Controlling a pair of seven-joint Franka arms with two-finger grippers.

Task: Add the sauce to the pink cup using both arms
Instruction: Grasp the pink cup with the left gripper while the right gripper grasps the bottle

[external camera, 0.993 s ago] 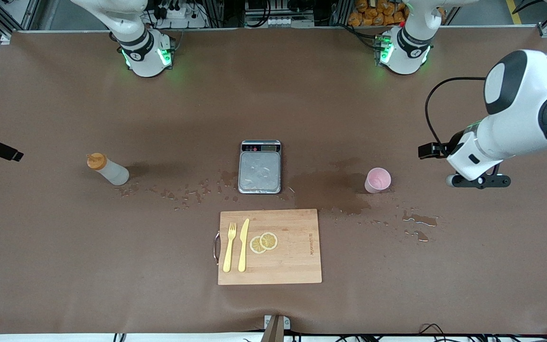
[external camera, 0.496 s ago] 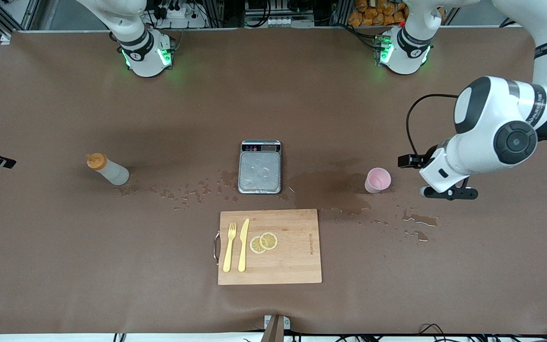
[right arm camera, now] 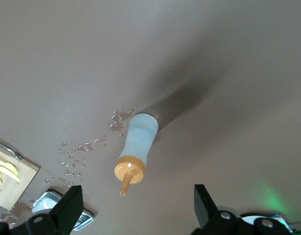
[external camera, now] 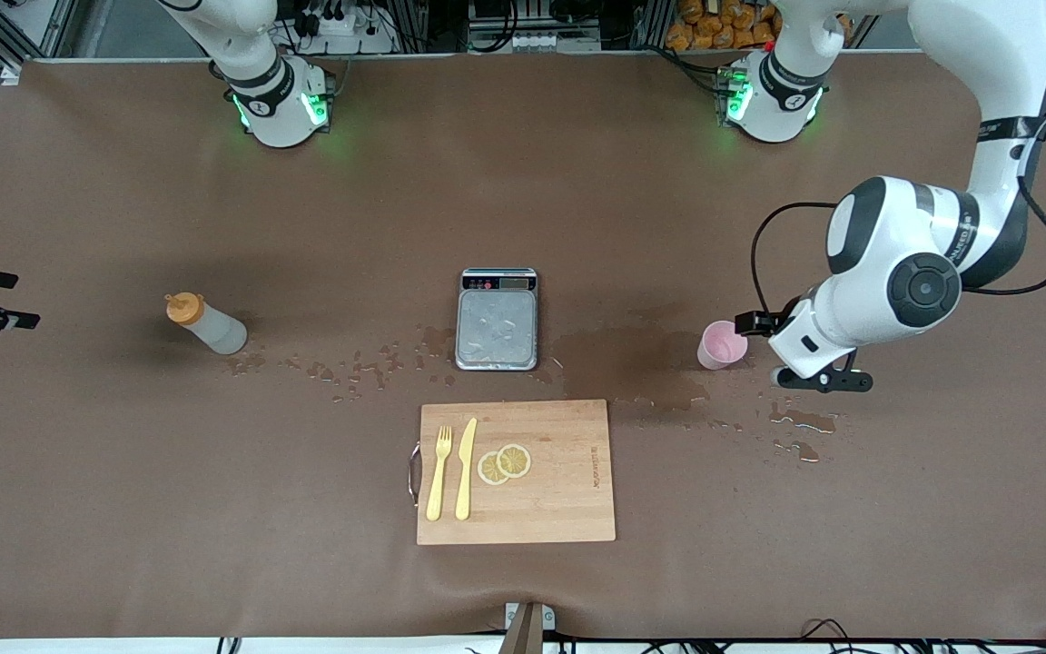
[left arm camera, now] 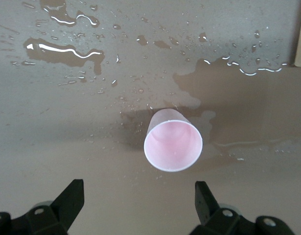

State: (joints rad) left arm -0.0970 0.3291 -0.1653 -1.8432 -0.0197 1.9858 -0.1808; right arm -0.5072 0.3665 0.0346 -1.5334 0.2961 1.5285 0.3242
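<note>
Pink cup (left arm camera: 173, 140) upright, empty – left gripper (left arm camera: 139, 196) spread beside it; right gripper (right arm camera: 135, 201) spread above sauce (right arm camera: 135, 147)

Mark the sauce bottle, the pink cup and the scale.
sauce bottle (external camera: 212, 327), front view, translucent body.
pink cup (left arm camera: 173, 139), left wrist view, inner wall.
scale (external camera: 497, 325), front view, metal platform.

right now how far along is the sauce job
Nothing is done yet: the pink cup stands untouched toward the left arm's end of the table, and the sauce bottle stands unheld toward the right arm's end. In hand: the left gripper is beside the cup, fingers open; the right gripper, open, faces the bottle. Left: grasping both and squeezing.
</note>
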